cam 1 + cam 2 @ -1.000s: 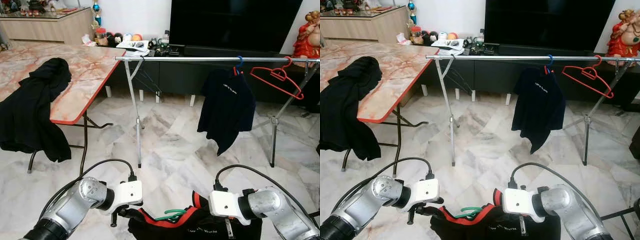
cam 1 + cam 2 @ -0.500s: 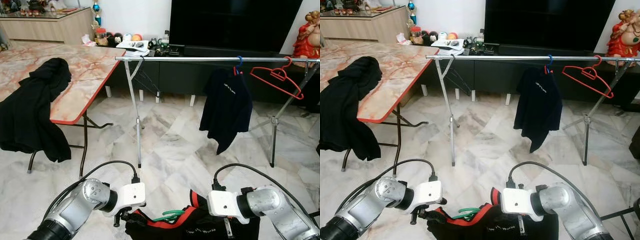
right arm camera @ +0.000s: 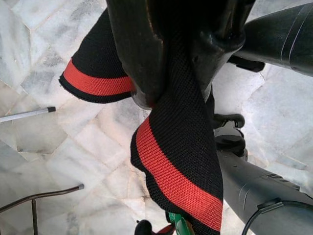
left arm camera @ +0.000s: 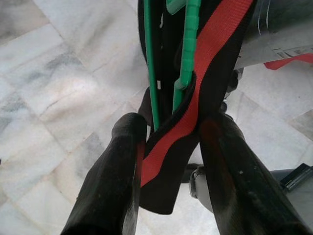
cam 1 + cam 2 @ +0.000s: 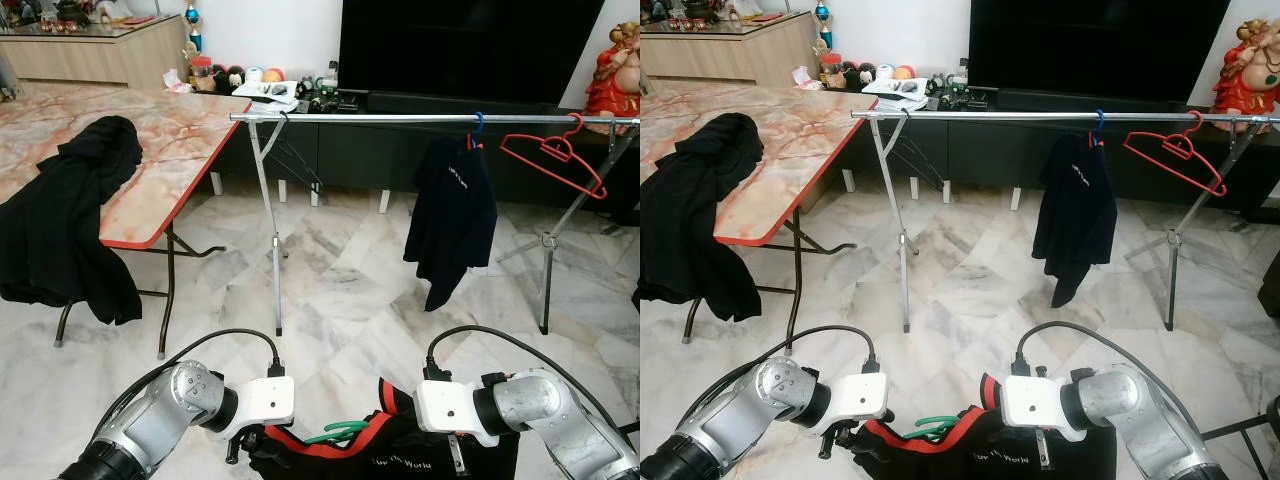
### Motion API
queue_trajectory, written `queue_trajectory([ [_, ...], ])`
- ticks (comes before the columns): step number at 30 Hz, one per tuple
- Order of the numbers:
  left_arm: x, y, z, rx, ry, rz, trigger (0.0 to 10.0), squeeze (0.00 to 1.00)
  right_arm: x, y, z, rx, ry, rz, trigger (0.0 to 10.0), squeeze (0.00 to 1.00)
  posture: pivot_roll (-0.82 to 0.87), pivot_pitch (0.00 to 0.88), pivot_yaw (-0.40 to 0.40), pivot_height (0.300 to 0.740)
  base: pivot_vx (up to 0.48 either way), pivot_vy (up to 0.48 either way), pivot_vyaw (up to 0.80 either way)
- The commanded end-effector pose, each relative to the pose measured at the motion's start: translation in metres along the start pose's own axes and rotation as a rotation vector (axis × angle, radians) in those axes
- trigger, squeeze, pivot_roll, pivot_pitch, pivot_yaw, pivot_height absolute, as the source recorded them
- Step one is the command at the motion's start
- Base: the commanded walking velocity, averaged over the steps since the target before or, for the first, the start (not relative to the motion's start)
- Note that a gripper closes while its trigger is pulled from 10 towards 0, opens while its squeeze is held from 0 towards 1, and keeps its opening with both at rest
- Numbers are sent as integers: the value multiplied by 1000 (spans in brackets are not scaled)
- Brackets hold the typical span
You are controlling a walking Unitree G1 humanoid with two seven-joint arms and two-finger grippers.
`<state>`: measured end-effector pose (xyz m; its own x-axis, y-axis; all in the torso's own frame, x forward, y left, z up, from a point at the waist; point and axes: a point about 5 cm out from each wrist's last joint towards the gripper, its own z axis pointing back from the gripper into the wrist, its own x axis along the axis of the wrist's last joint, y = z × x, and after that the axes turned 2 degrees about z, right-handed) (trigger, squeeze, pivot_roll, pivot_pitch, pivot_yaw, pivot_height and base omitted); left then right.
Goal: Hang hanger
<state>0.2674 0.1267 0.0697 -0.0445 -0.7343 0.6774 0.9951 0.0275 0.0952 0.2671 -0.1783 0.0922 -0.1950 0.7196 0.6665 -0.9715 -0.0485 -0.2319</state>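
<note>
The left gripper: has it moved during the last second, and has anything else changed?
The left gripper slid a little toward the right gripper, bunching the black garment on its green hanger. The hanging black shirt swung slightly on the rail. Both grippers still clamp the garment; the red hanger stayed.

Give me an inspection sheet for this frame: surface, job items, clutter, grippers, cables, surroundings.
Surface: marble tile floor; folding table on the robot's left.
Job items: green hanger inside a black garment with red trim, held low between the arms. Clothes rail ahead carries a black shirt and an empty red hanger.
Clutter: black clothing draped over the table edge.
Grippers: left gripper shut on the red-trimmed collar beside the hanger; right gripper shut on the garment fabric.
Cables: a black cable loops over each wrist, clear of the garment.
Surroundings: TV on a low console, red figurine, small items behind the rail.
</note>
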Motion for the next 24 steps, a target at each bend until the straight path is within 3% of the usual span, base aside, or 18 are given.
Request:
queue_trajectory([
  [1, -3, -3, -2, -15, 16, 13, 10000, 0, 10, -8, 8, -30, -9, 49, 10000, 0, -29, 0, -29, 740, 0, 0, 0],
  [4, -6, -2, -2, -11, 43, 7, 10000, 0, 10, -8, 8, -31, -10, 49, 10000, 0, -29, 0, -29, 740, 0, 0, 0],
  [6, -8, -3, -1, -17, 66, 1, 8706, 0, 10, -9, 8, -33, -9, 48, 10000, 0, -30, 0, -29, 740, 0, 0, 0],
  [11, -13, -4, 3, -33, 121, -21, 8863, 0, 9, -9, 9, -38, -2, 47, 10000, 0, -28, 0, -29, 740, 0, 0, 0],
  [14, -16, -6, 6, -55, 151, -43, 8510, 0, 7, -10, 9, -41, 9, 48, 10000, 0, -27, 0, -28, 740, 0, 0, 0],
  [16, -17, -5, 8, -43, 163, -48, 7529, 0, 7, -10, 9, -42, 13, 46, 10000, 0, -25, 0, -29, 740, 0, 0, 0],
  [17, -18, -5, 9, -38, 167, -48, 7529, 0, 6, -10, 8, -42, 13, 45, 10000, 0, -25, 0, -29, 740, 0, 0, 0],
  [18, -18, -5, 10, -36, 174, -49, 6392, 0, 6, -10, 8, -42, 14, 45, 10000, 0, -25, 0, -29, 740, 0, 0, 0],
  [19, -19, -5, 10, -34, 179, -50, 6392, 0, 6, -10, 8, -42, 14, 44, 10000, 0, -25, 0, -29, 740, 0, 0, 0],
  [20, -19, -5, 11, -33, 182, -51, 5176, 0, 6, -10, 8, -43, 14, 44, 10000, 0, -24, 0, -29, 740, 0, 0, 0],
  [21, -19, -5, 11, -33, 184, -52, 4980, 0, 6, -10, 8, -44, 15, 44, 10000, 0, -24, 0, -29, 740, 0, 0, 0],
  [23, -19, -5, 12, -31, 182, -52, 3608, 0, 6, -11, 8, -47, 16, 44, 10000, 0, -23, 0, -28, 740, 0, 0, 0],
  [24, -18, -4, 12, -29, 180, -51, 1294, 0, 6, -11, 8, -49, 15, 43, 10000, 0, -24, 0, -28, 740, 0, 0, 0],
])
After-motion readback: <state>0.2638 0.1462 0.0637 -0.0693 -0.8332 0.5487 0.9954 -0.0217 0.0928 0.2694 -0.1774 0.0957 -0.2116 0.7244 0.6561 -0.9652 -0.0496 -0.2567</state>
